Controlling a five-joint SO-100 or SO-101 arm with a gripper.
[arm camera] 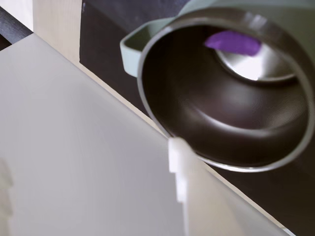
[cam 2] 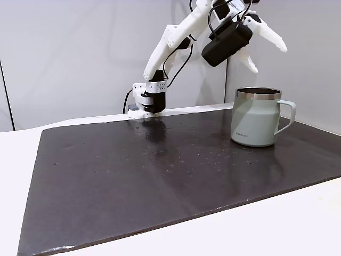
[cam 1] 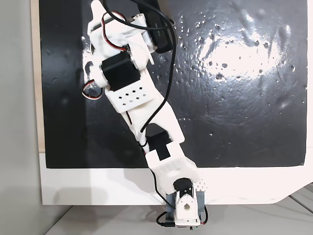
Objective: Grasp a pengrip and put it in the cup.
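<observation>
At the upper right of the wrist view, the soft purple grip (arm camera: 233,43) lies inside the round cup (arm camera: 206,128), on its shiny pale bottom. In a fixed view, the white plastic gripper (cam 2: 265,49) hangs spread and empty above the cup (cam 2: 254,124), which stands on a glossy black mat (cam 2: 160,176).

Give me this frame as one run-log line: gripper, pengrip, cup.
gripper: open, empty, raised above cup | pengrip: lying inside cup on its bottom | cup: upright on dark mat | stage: placed, released
</observation>
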